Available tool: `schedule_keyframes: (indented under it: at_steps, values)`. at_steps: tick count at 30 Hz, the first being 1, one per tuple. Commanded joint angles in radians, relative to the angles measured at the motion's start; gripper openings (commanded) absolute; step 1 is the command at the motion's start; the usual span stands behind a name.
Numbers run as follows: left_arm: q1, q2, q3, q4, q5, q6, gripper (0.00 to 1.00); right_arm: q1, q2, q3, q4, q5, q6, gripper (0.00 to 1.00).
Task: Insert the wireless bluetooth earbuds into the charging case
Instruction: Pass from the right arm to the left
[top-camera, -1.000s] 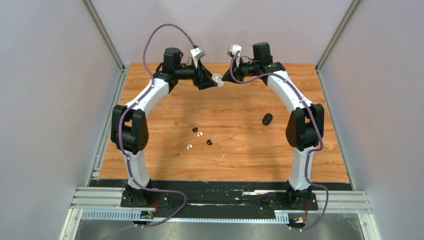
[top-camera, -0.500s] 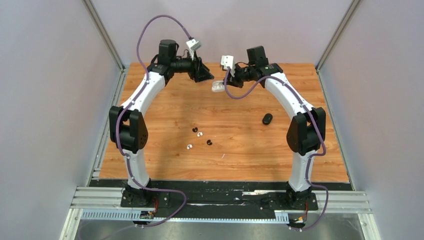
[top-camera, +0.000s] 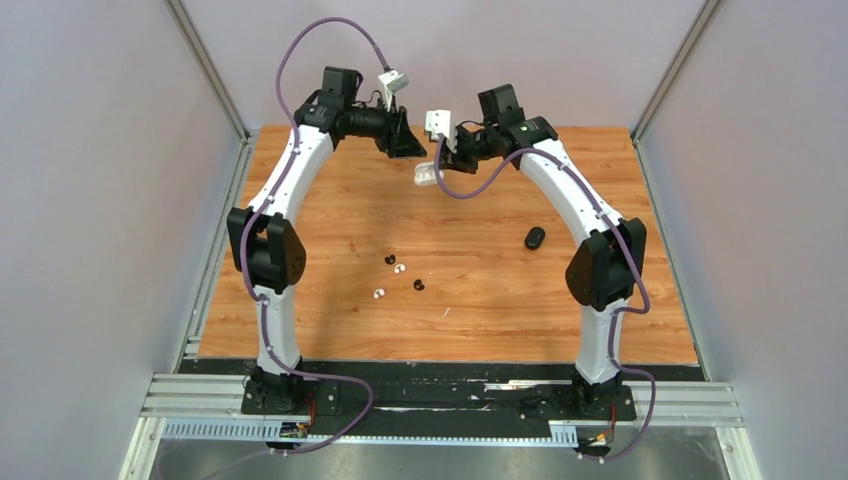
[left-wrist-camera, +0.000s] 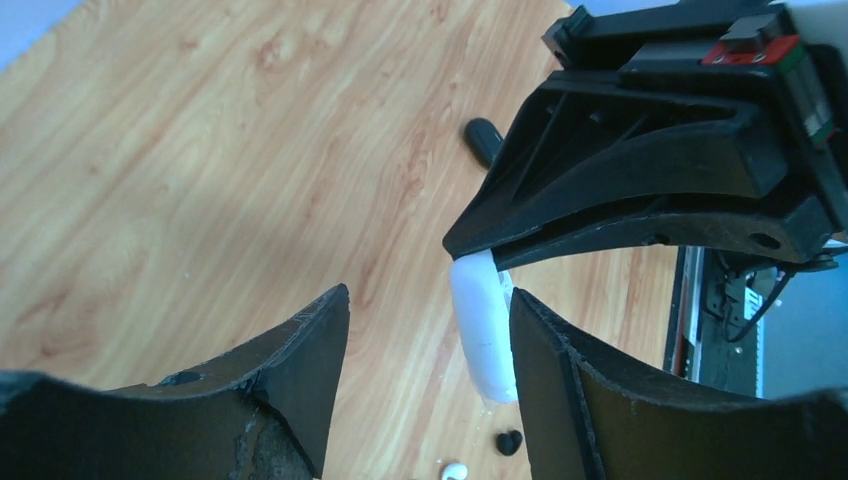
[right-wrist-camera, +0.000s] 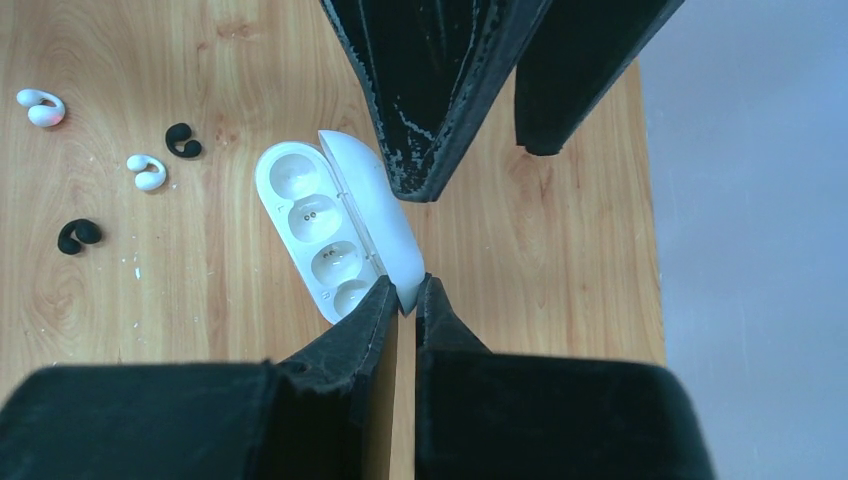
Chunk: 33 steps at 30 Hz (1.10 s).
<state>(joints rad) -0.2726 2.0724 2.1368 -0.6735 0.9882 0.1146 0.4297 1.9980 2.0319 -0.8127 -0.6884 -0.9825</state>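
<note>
On the right arm (top-camera: 560, 175) the jaws pinch a white pill-shaped plastic charging case (right-wrist-camera: 320, 230) by 1 end, lid open, above the desk's far edge, seemingly to bare its sockets; on the left arm (top-camera: 300, 170) the jaws hang spread, empty, just beside; 4 tiny bean-like earbuds (top-camera: 400, 268), 2 white, 2 black, lie mid-desk; a black pill-shaped case (top-camera: 535, 238) sits towards the right edge; wood-grain desk (top-camera: 620, 320), pale grey walls (top-camera: 100, 200).

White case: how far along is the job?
Done: white case is open, its sockets empty. In hand: right gripper pinches one end above the table; left gripper is open, holding nothing. To do: all four earbuds lie loose on the table; black case lies aside.
</note>
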Motion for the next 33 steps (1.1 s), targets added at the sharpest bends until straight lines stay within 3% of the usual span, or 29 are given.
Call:
schedule_keyframes:
  at_steps: [1,10,16,25,33]
  values:
    - [0.000,0.008,-0.010,-0.053,0.022,0.015,0.67,0.013,0.018,0.041,-0.021,0.001,0.024,0.00]
    - [-0.020,0.006,-0.057,-0.037,0.044,0.021,0.72,0.020,0.031,0.055,-0.035,0.023,0.067,0.00]
    - [-0.025,0.009,-0.111,0.068,0.040,-0.014,0.63,0.029,0.031,0.065,-0.036,0.024,0.097,0.00]
    - [-0.030,0.013,-0.143,0.085,0.075,-0.019,0.42,0.032,0.026,0.057,-0.034,0.024,0.120,0.00]
    - [-0.030,0.008,-0.137,0.027,0.063,0.032,0.59,0.036,0.029,0.059,-0.035,0.033,0.126,0.00]
